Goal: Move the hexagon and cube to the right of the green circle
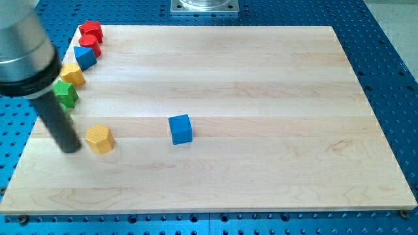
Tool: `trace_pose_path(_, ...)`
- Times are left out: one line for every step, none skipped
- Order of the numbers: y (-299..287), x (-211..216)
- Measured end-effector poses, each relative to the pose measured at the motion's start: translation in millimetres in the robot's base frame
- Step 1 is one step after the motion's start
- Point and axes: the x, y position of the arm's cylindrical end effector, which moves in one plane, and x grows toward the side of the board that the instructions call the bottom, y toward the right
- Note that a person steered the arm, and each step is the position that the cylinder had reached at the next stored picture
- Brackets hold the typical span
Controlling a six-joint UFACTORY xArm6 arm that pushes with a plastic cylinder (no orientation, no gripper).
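Note:
A yellow hexagon block lies on the wooden board at the view's left. A blue cube stands to its right, near the board's middle. My tip rests on the board just left of the yellow hexagon, a small gap from it. A green block sits at the board's left edge, partly hidden behind the rod; its shape is not clear. I cannot make out a green circle for certain.
Along the board's upper left edge lie a yellow block, a blue block and two red blocks. A blue perforated table surrounds the board. A metal mount is at the view's top.

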Motion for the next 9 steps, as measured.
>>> trace_pose_path(-2.6,35.7)
trace_pose_path(38.1,40.5)
trace_pose_path(64.6,30.0)
trace_pose_path(95.1,22.7)
trace_pose_path(108.0,-7.7)
trace_pose_path(71.6,35.4)
trace_pose_path(47.0,61.8)
trace_pose_path(53.6,21.2)
trace_pose_path(54.6,2.6)
